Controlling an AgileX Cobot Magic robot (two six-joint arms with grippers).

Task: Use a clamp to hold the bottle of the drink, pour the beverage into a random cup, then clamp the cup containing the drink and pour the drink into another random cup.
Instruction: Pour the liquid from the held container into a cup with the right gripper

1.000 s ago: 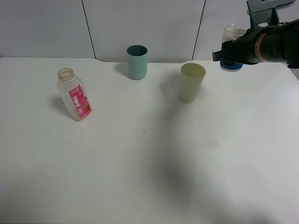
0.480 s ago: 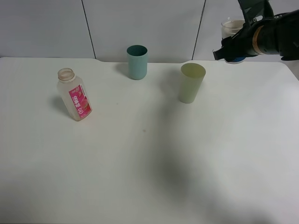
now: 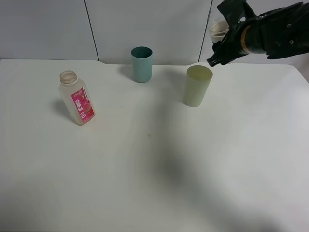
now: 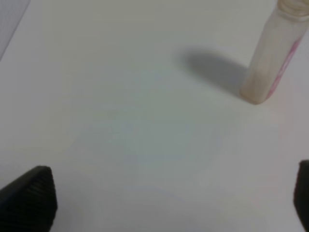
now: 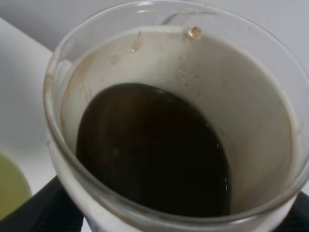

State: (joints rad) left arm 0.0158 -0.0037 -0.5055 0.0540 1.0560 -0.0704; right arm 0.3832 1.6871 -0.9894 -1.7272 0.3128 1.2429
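My right clamp [image 3: 226,39] is shut on the cup containing the drink [image 3: 218,30], a whitish cup held in the air and tipped to the left, just above and right of the pale yellow-green cup [image 3: 198,86]. Its blue sleeve is hidden behind the arm. In the right wrist view the beverage [image 5: 154,150] is a dark brown pool inside the cup [image 5: 96,72], with the green cup's rim [image 5: 8,193] below. The bottle of the drink [image 3: 76,98], pink-labelled and uncapped, stands at the left and looks empty. It also shows in the left wrist view as the bottle [image 4: 270,53], beyond my open left gripper [image 4: 164,208].
A dark teal cup [image 3: 141,64] stands upright at the back centre of the white table [image 3: 154,164], left of the green cup. A grey panelled wall [image 3: 154,24] runs behind the table's far edge.
My right arm has risen and moved left with the cup, from the back right to just above the pale green cup, and the cup has tilted leftward. The bottle and other cups have not moved.
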